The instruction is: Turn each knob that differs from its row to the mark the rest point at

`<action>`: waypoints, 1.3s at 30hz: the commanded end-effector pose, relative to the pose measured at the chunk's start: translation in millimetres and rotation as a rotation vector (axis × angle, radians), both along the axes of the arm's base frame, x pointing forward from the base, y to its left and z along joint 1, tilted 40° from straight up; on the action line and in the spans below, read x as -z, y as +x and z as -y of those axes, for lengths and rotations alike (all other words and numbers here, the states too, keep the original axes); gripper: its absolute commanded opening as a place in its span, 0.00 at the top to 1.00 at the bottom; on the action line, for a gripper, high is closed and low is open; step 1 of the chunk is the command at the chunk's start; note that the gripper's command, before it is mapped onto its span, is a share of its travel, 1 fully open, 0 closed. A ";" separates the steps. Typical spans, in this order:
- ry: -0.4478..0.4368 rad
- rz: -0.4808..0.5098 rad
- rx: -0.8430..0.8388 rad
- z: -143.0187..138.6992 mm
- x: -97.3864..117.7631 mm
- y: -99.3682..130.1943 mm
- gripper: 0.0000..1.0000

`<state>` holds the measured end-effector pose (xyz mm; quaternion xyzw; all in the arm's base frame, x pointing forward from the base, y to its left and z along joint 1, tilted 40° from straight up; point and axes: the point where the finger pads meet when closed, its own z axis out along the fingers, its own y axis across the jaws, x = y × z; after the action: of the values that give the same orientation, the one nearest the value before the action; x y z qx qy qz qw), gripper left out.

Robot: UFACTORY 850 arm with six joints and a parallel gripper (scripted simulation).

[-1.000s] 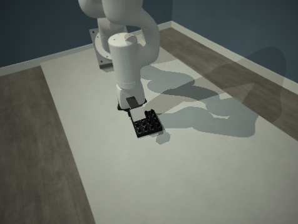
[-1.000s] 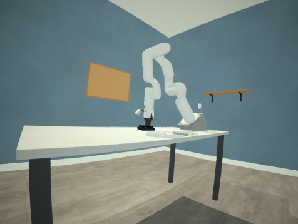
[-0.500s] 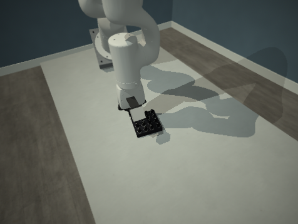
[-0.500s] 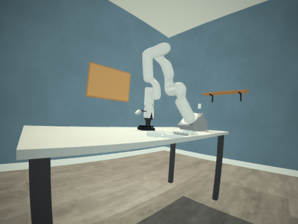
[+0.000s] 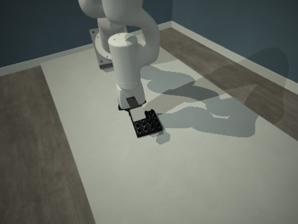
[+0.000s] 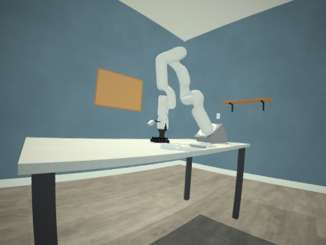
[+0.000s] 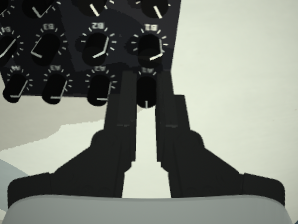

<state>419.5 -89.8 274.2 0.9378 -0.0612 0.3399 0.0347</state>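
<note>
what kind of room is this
Probably a plain lab or workshop room: blue walls, a white table bearing the arm's base and a knob box, a corkboard and a wall shelf.

A white table (image 6: 103, 154) on dark legs (image 6: 44, 209) stands on a wood-plank floor (image 6: 137, 205), with a dark grey mat (image 6: 212, 233) lying on the floor near its front. The walls are blue, with a pale skirting board (image 6: 274, 183) along their foot. An orange board (image 6: 118, 89) hangs on the left wall. On the right wall a wooden shelf (image 6: 246, 100) rests on two black brackets, and a small white wall socket (image 6: 218, 115) sits below and to its left.
</note>
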 end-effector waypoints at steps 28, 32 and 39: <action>-0.010 -0.001 -0.012 0.1 -0.5 0.3 0.92; -0.023 -0.003 -0.028 0.1 -0.5 0.3 0.92; -0.065 -0.010 -0.079 0.1 -0.5 0.3 0.92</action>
<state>419.5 -89.8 274.2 0.9395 -0.0286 0.3384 0.0455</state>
